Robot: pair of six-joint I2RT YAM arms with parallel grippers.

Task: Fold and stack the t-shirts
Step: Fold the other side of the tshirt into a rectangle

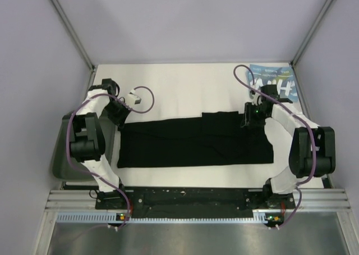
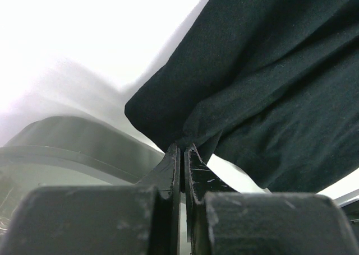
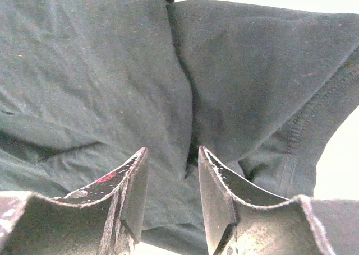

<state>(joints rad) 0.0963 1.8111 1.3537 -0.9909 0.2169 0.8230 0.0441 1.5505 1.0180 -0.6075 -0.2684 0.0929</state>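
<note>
The black t-shirt (image 1: 193, 140) lies spread in a wide band across the middle of the white table. My left gripper (image 1: 121, 118) is at its back left corner, shut, with a pinch of the black t-shirt (image 2: 252, 81) between its tips (image 2: 183, 148). My right gripper (image 1: 250, 118) hovers over the shirt's back right part. Its jaws stand open just above a crease in the black t-shirt (image 3: 112, 70), with nothing between the fingertips (image 3: 171, 154). The light blue t-shirt (image 1: 275, 81) with white letters lies at the back right corner.
A dark green tray (image 1: 59, 154) sits at the table's left edge, also visible under my left wrist as the tray (image 2: 67, 143). Grey walls enclose the table on three sides. A purple cable (image 1: 147, 101) loops near the left arm.
</note>
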